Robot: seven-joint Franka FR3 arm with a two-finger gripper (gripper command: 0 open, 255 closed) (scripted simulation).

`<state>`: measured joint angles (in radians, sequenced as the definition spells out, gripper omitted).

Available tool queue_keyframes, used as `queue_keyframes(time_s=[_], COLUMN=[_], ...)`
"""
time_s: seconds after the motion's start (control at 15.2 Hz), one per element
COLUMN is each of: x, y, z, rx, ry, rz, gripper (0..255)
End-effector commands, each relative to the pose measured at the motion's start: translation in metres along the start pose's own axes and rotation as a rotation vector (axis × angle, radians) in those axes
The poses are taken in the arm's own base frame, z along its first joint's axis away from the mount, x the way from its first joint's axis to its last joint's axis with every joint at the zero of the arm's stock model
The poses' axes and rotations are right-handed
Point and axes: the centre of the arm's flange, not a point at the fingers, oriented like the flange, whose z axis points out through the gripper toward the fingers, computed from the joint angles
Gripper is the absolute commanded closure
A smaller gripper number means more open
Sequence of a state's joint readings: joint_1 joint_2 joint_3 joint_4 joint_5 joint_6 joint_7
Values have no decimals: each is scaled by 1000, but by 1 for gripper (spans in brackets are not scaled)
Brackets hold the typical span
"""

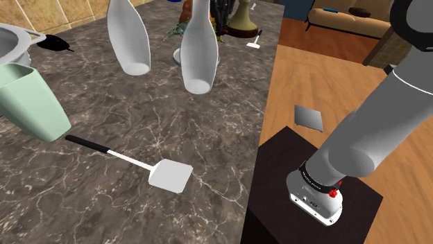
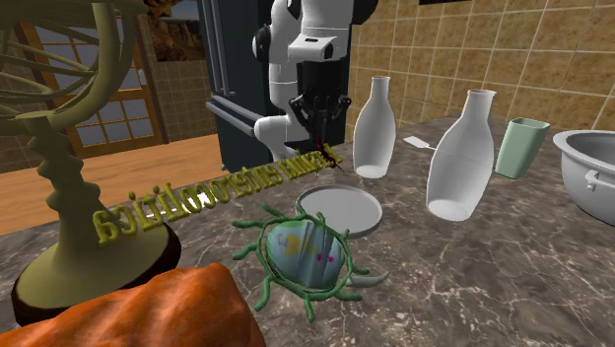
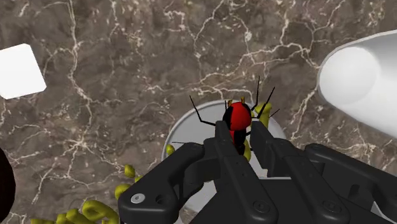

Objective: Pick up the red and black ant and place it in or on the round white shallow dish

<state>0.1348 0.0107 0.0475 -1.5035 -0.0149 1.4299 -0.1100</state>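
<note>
My black gripper is shut on the red and black ant, clasping its dark body while the red head and thin legs stick out past the fingertips. Straight beneath it lies the round white shallow dish, partly covered by my hand. In the second exterior view the gripper hangs from the white arm with the ant held well above the counter, over the far rim of the dish.
On the dark marble counter stand two white bottles, a pale green cup and a grey pot. A green tentacled ornament stands just off the dish's near side. A white spatula lies nearer the stand.
</note>
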Motion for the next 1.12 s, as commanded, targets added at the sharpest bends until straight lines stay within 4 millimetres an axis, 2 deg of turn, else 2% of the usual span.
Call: queue_keyframes(time_s=[0.0,0.26,0.92,0.99,1.06], x=[28,79,83,84,84], y=[-3,-10,-10,-11,-11], z=[-4,-14,39,33,33], rx=[0,0,0,0,0], ry=[1,1,1,0,0], rz=[0,0,0,0,0], gripper=[255,255,255,255,0])
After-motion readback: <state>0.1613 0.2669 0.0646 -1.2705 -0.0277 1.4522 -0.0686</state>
